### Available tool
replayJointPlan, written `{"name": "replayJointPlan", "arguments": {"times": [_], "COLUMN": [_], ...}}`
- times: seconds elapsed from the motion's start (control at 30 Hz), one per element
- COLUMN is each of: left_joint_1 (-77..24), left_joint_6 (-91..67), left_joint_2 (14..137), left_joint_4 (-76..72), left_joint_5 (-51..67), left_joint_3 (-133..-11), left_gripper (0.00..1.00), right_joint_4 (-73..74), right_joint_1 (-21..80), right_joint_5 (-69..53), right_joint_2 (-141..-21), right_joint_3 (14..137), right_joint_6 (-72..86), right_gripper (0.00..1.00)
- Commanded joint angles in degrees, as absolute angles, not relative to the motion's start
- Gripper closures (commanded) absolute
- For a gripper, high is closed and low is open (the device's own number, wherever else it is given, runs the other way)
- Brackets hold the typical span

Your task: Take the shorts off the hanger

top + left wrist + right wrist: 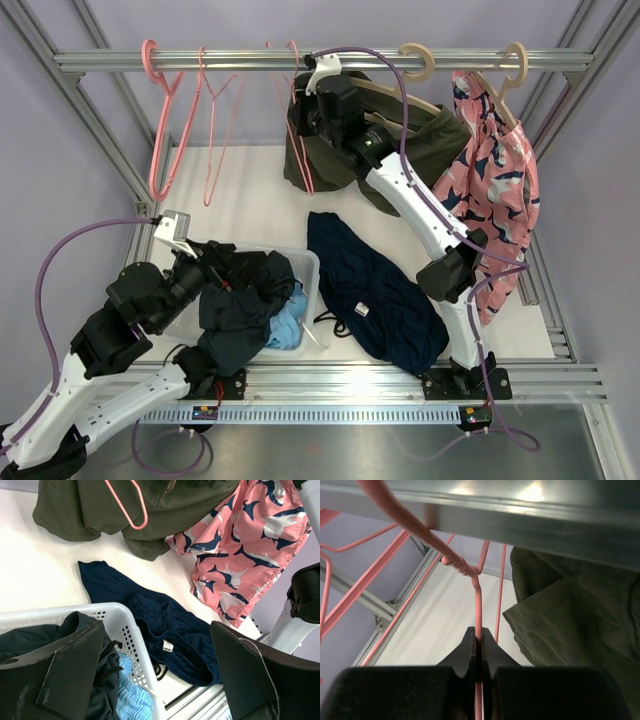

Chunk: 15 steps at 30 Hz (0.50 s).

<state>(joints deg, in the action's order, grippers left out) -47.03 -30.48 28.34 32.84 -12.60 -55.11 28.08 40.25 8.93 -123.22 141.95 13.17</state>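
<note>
Broad white desk [250,205] below, grey aluminium rail [200,62] spanning twelve o'clock.

Spread flat at the centre of the desk, off any hanger: navy fabric shorts with a small white label [375,290]. Hung on wooden hangers at twelve to one o'clock, olive-green shorts [430,135]; at two o'clock, pink shorts with a navy-and-white print [495,170]. Neither to be touched.

At seven o'clock, a white perforated plastic basket [305,262] holding heaped dark slate-toned fabric shorts [240,300], with light sky-blue fabric shorts [290,328] tucked beneath on the five o'clock side.

Over the basket, left end effector [157,627] spread wide, clamping nothing; possibly dark cloth draped against one finger, hard to confirm from the wrist view. Up at twelve o'clock, right end effector [480,640] pinched tight on a thin pink wire hanger [478,605], just under its twisted neck. No garment on that wire.

Judged from this: all three pairs down, with the empty hanger as the step in hand. Open the pinch and let go of the wire. Watch for tangling with the neighbouring pink wires. Raise the left end effector straight up, dragging no fabric out.
</note>
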Motion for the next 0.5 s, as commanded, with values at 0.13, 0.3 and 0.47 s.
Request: {"name": "replayJointPlan", "arguments": {"times": [0.13,0.3,0.47], "left_joint_1": [-47.2,-47.1,-47.1], "left_joint_6": [-30.5,-29.6,-28.8], "left_joint_2": [29.2,29.9,30.0], "left_joint_4": [30.8,30.2,29.9], "left_joint_5": [-14.0,-13.4,-13.2], "left_joint_3": [-56.3,-56.8,-56.9], "left_gripper": [0.08,0.08,0.08], "right_joint_4": [22.2,19.7,13.6], "right_joint_1": [42.2,43.4,43.4], "right_joint_5": [11.3,7.8,3.9], "right_joint_2": [-124.4,-122.3,-113.2], "right_joint_3": [141.5,137.2,125.6], "right_joint_6": [11.8,8.8,5.3], "right_gripper": [0.98,0.72,0.39]}}
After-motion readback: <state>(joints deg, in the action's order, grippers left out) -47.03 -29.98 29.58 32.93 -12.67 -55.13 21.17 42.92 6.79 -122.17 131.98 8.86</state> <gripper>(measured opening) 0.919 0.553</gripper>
